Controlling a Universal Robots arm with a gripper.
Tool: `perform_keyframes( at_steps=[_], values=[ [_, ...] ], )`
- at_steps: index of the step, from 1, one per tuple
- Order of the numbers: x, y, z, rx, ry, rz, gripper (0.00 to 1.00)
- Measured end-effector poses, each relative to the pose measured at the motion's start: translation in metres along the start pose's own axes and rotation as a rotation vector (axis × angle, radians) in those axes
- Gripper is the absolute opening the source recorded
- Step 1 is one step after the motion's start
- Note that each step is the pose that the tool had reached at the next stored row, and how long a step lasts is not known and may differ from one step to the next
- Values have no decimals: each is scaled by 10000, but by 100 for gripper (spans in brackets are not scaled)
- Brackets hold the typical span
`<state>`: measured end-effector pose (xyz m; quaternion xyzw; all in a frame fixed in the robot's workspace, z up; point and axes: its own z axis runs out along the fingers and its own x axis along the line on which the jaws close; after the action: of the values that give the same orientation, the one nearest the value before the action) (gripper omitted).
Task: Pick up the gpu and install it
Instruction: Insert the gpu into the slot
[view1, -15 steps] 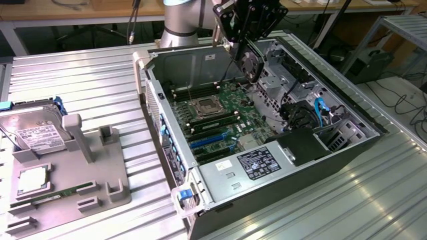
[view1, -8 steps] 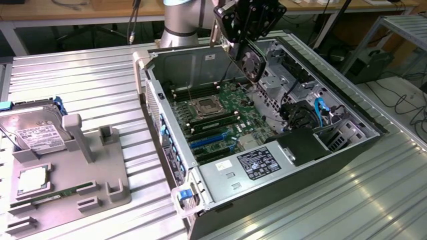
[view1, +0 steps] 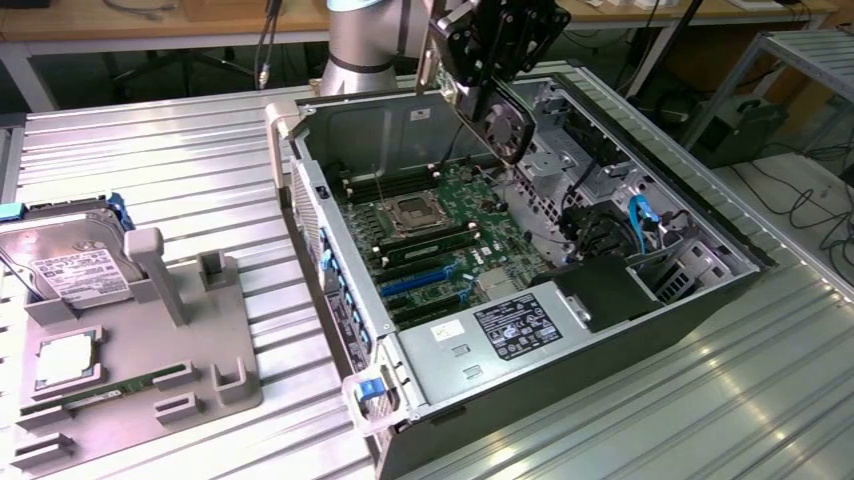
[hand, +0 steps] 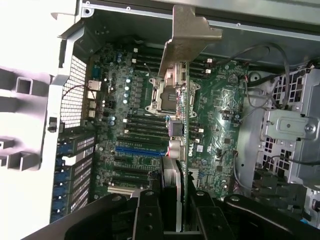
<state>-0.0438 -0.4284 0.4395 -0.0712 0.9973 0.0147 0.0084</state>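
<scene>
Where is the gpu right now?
The gpu is held in the gripper over the open computer case, above the motherboard, near the exterior view's top centre.

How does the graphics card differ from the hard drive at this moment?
The graphics card is gripped by the hand above the open computer case; the hard drive rests in the grey holder on the exterior view's left. The graphics card is dark with a round fan; the hard drive is silver with a white label. Neither is mounted in the case.
</scene>
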Motion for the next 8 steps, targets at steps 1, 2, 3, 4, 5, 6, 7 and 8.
perform_keyframes(
  at_steps=[1,2,3,4,5,6,7,8],
  values=[
    [0,0,0,-1,3,-85,27],
    [0,0,0,-3,5,-174,27],
    [0,0,0,-5,8,-297,27],
    [0,0,0,-7,10,-362,27],
    [0,0,0,-8,12,-439,27],
    [0,0,0,-10,16,-551,27],
    [0,0,0,-11,17,-618,27],
    [0,0,0,-14,20,-706,27]
  ],
)
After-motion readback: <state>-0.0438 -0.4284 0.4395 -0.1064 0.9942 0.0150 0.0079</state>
